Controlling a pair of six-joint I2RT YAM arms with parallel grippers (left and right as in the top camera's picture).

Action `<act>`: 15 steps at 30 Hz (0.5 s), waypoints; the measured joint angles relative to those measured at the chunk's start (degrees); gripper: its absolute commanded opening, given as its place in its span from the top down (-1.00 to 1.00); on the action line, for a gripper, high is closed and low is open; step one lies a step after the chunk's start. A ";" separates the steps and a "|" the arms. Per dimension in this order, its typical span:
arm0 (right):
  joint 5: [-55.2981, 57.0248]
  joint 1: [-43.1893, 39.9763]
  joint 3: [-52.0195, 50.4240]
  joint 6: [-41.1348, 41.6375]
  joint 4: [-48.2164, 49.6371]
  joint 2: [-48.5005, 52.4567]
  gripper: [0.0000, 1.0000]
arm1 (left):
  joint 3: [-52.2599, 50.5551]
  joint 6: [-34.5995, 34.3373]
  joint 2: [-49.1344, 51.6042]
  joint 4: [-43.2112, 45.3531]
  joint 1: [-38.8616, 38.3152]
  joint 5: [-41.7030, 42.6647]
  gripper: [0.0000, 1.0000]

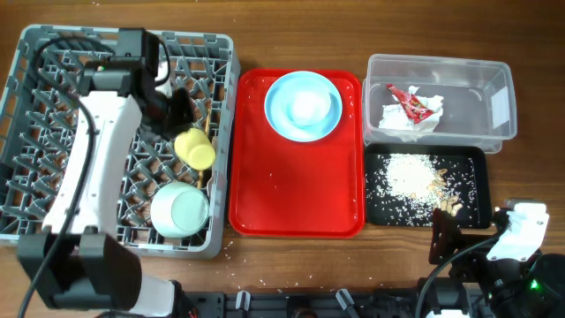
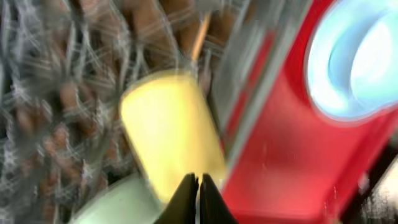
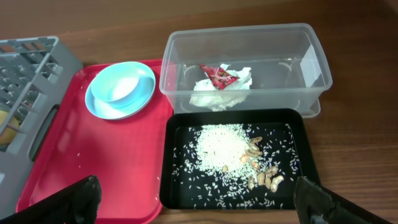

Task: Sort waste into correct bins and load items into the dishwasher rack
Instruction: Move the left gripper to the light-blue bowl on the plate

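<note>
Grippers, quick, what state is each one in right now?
Left gripper: closed, holding nothing.
Right gripper: open, holding nothing.

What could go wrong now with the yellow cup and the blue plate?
1. The yellow cup lies on its side in the dishwasher rack, with the shut left tool close over it. A bump might roll it.
2. The plate sits flat on the red tray, not yet racked. Lying flat, its rim may be hard to pinch, so it could slip.
</note>
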 measured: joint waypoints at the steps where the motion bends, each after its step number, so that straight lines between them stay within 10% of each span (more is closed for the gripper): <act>1: 0.00 0.00 0.00 0.00 0.00 0.00 -1.00 | 0.15 0.00 -0.92 -3.17 -0.42 0.66 0.92; 9: 0.00 0.00 0.00 0.00 -0.07 0.00 -1.00 | -13.75 0.00 -1.60 5.09 -3.58 2.27 0.92; 15: 0.00 0.00 0.00 0.00 -0.09 0.00 -0.99 | -4.74 -0.26 -1.73 5.84 4.83 2.51 0.80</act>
